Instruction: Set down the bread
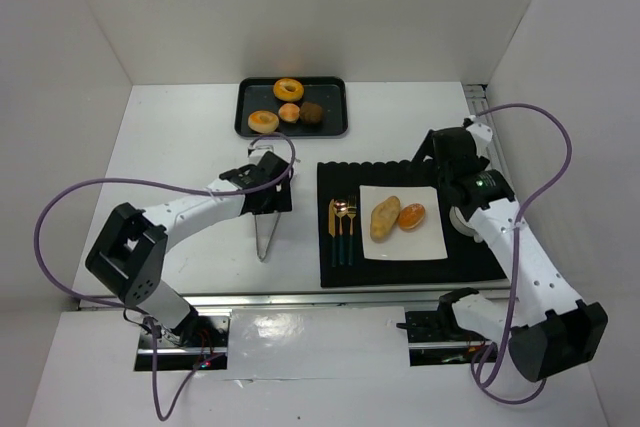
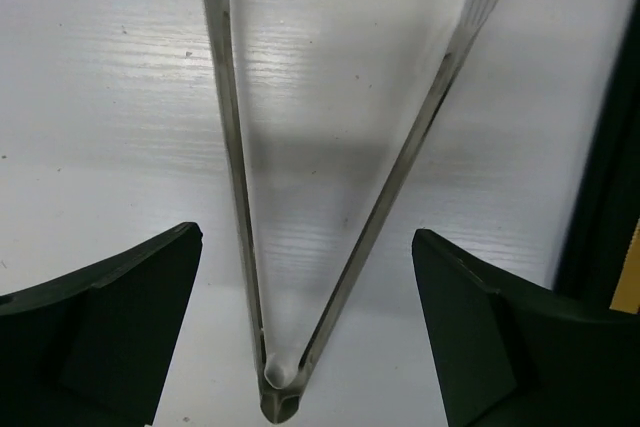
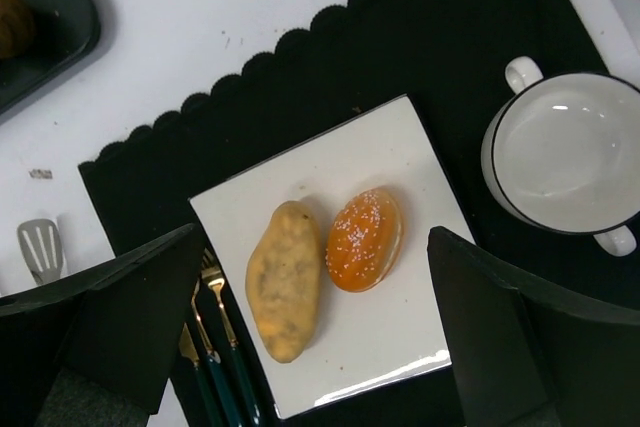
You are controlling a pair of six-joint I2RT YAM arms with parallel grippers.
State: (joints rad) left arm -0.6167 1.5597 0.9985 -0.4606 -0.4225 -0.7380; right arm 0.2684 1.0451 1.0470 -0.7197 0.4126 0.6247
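Two breads on the plate [image 1: 425, 245]: a long pale roll [image 1: 385, 217] on the left and a sugared orange bun [image 1: 411, 216] tight beside it, touching or nearly so. The plate sits on a black mat [image 1: 400, 175], with cutlery [image 1: 343, 232] lined up just to its left on the same mat.

The tongs [image 1: 265, 239] lie flat on the counter [image 1: 170, 147], left of the mat, arms splayed in a V. Over them is the left tool [image 1: 268, 195], and the wrist view shows it wide. Its fingers [image 2: 110, 317] stand well out to either side of the tongs, gripping nothing.

On the other side, the right tool [image 1: 440, 152] hangs over the far edge of the mat. It's wide too, with nothing in it. Its camera looks down on roll and bun, framed between its fingers [image 3: 510, 327].

A white two-handled bowl [image 3: 570, 152] stands on the mat just right of the plate, and from above it is partly hidden under the right arm.

At the back, a black tray [image 1: 245, 107] carries four more pieces [image 1: 289, 112]: two ringed ones, a small orange one and a dark one.
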